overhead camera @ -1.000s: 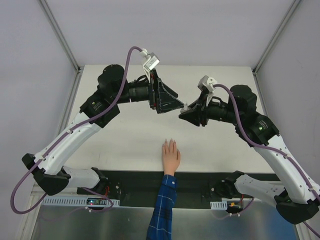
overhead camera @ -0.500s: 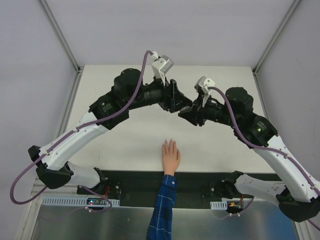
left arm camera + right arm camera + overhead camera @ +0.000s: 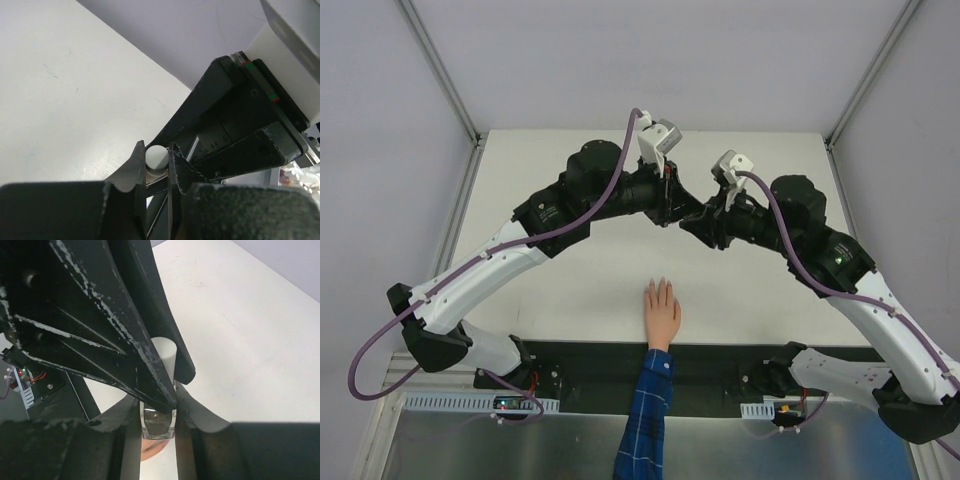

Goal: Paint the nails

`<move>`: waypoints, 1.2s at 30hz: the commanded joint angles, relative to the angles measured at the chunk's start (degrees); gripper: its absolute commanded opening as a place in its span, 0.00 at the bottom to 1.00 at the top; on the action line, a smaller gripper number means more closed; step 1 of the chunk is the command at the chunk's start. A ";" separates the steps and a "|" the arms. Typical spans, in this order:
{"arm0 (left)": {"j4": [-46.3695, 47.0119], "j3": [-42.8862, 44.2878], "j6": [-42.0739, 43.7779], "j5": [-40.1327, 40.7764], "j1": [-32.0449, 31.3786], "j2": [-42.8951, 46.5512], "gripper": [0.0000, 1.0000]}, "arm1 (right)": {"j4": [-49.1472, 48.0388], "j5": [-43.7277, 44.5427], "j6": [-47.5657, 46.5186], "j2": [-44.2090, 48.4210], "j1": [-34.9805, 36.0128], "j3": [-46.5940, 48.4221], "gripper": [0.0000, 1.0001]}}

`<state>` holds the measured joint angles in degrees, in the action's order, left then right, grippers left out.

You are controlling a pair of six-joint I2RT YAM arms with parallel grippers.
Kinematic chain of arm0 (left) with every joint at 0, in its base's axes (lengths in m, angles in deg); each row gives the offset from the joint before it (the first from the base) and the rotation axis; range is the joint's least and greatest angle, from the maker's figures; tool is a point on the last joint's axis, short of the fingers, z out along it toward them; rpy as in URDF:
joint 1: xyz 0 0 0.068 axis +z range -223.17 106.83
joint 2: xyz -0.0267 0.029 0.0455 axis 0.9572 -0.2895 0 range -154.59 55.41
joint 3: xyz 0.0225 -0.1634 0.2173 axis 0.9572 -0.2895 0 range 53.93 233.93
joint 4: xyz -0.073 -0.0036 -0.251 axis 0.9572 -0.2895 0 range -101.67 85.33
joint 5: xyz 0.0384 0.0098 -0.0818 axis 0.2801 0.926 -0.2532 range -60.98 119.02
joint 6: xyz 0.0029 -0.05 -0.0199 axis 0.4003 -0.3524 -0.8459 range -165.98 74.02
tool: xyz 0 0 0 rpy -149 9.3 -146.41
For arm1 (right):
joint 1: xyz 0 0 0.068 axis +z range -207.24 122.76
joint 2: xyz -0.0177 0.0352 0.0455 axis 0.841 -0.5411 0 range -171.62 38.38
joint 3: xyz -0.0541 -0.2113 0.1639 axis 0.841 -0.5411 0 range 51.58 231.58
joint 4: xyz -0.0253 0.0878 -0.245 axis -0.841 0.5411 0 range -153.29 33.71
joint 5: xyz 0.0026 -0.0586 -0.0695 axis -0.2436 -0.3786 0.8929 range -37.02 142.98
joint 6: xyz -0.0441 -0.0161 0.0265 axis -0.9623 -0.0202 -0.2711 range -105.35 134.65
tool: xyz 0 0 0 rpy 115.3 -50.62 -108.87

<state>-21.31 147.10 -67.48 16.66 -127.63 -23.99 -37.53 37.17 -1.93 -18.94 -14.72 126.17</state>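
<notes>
A flesh-coloured mannequin hand [image 3: 661, 310] in a blue plaid sleeve [image 3: 645, 420] lies palm down at the table's near edge. Its nails [image 3: 660, 286] are small but visible. Above the table's middle, my two grippers meet tip to tip. My right gripper [image 3: 689, 223] [image 3: 158, 409] is shut on the glass body of a small polish bottle [image 3: 158, 424]. My left gripper [image 3: 677, 211] [image 3: 157, 156] is shut on the bottle's white cap [image 3: 156, 158] [image 3: 164, 358]. Part of the mannequin hand [image 3: 150, 453] shows below the bottle in the right wrist view.
The white tabletop [image 3: 570, 280] spreads around the hand. A black strip [image 3: 720, 358] runs along its near edge, with the arm bases on it. Grey walls and metal frame posts [image 3: 440, 70] enclose the back and sides.
My left arm has swung right to the bottle in my right gripper, and its jaws have closed from wide open onto the cap. The right arm and the hand have barely moved.
</notes>
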 commanded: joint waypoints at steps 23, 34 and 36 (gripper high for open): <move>18.14 -4.57 -3.90 -47.42 12.88 1.78 0.64 | -5.82 -33.85 1.29 3.80 -2.00 -1.12 0.00; 5.48 -3.95 -6.98 -21.14 13.50 4.69 0.77 | -2.29 -7.60 0.75 1.34 -0.25 1.79 0.01; 4.96 -4.48 -6.89 -18.67 13.24 4.78 0.77 | -2.55 -4.06 1.98 0.81 0.19 1.96 0.00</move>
<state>-13.84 142.18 -72.53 -11.95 -114.36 -21.26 -38.49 21.95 -0.64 -17.61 -15.49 124.90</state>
